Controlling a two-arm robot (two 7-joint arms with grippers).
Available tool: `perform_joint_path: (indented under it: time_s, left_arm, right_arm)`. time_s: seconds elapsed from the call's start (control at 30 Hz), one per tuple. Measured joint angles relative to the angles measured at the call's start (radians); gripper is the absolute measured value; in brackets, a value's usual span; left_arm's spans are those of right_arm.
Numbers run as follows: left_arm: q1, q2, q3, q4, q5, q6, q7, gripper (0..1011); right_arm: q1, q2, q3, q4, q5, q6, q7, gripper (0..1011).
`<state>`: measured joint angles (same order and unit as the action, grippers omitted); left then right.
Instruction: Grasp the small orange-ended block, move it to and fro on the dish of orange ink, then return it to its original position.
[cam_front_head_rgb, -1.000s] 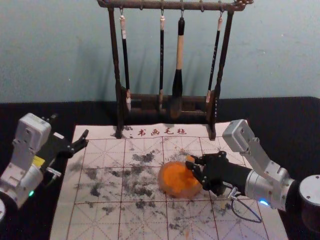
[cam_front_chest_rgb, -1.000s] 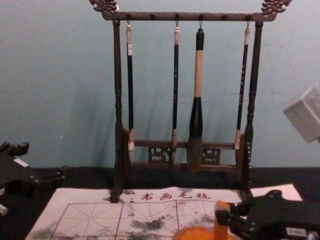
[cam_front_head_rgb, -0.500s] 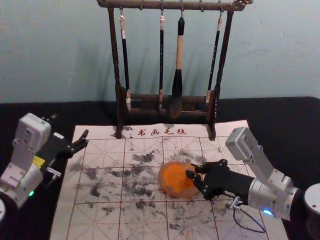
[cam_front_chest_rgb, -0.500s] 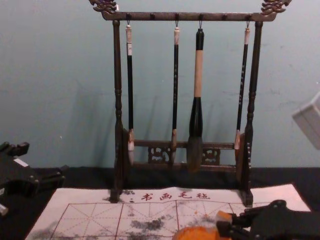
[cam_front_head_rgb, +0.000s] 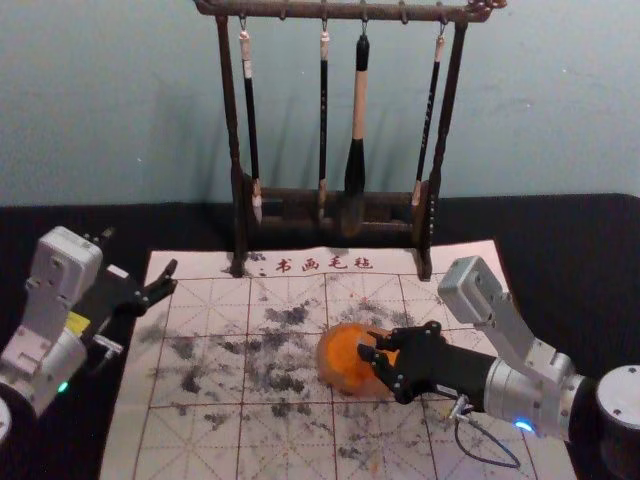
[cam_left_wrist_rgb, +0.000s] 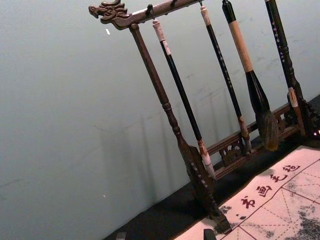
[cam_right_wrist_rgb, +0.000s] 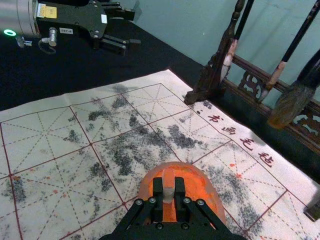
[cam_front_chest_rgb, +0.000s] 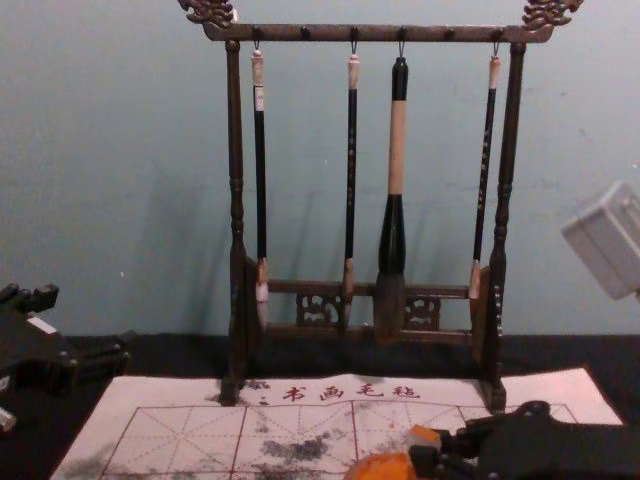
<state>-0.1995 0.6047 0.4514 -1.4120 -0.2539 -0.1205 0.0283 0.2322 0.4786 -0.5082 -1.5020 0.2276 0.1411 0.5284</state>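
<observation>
In the lower right of the head view, the black, hinged right hand (cam_front_head_rgb: 374, 354) is clamped on the block (cam_right_wrist_rgb: 168, 186), over the round dish (cam_front_head_rgb: 325, 374) right of the frame's center. The block is a slim, straight-edged bar with a smooth, pale end and an orange-stained face; whether it touches the wet, glossy orange ink (cam_right_wrist_rgb: 201, 187) I cannot tell. Under the dish, a soft whitish cloth mat (cam_front_head_rgb: 190, 450), ruled in red squares and blotched with sooty gray, spreads across the lower middle. At the left edge, the left hand (cam_front_head_rgb: 140, 254) hangs with its fingers well apart. Dull black fabric covers the tabletop (cam_front_head_rgb: 570, 240). Farther back, a dark wooden rack (cam_front_chest_rgb: 236, 140) with turned posts and fretwork carries four hanging brushes (cam_front_chest_rgb: 397, 150), before a scuffed, pale blue-green wall (cam_front_chest_rgb: 120, 150).
</observation>
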Motion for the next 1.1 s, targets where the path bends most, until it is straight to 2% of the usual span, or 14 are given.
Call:
perform_joint_path:
  time_s: [0.53, 1.1]
  left_arm:
    - [0.0, 0.0, 0.0, 0.0, 0.0, 0.0, 0.0, 1001]
    - [0.0, 0.0, 0.0, 0.0, 0.0, 0.0, 0.0, 1001]
  right_arm:
    - [0.05, -0.028, -0.026, 0.048, -0.014, -0.006, 0.007, 82]
    - [0.071, -0.034, -0.008, 0.078, -0.018, 0.0, -0.014, 82]
